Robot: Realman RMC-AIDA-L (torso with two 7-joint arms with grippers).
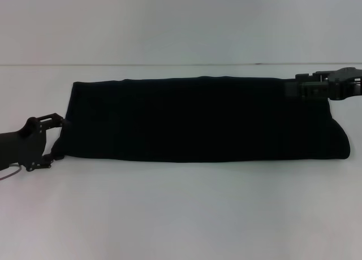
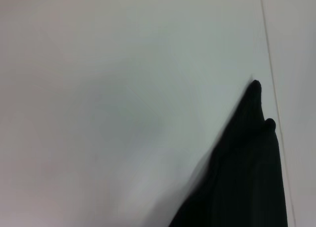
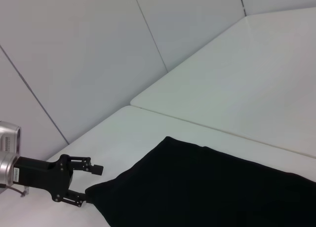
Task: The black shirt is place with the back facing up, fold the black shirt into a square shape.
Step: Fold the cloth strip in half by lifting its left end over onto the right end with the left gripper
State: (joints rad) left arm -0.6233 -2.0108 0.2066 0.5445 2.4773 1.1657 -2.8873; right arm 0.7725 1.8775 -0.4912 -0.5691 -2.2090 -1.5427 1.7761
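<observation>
The black shirt [image 1: 203, 118] lies flat on the white table, folded into a long band running left to right. My left gripper [image 1: 60, 139] is at the band's left short end, open, with one finger by the near corner of that end and the other partway up the edge. The right wrist view shows this same left gripper [image 3: 88, 184] from afar, its lower finger touching the cloth's corner. My right gripper [image 1: 293, 89] rests over the far right corner of the shirt. The left wrist view shows only a dark wedge of the shirt [image 2: 247, 177] on the table.
The white table [image 1: 181, 215] stretches wide in front of the shirt and behind it up to a seam line [image 1: 169, 64]. Pale wall panels [image 3: 89, 49] stand beyond the table's far edge.
</observation>
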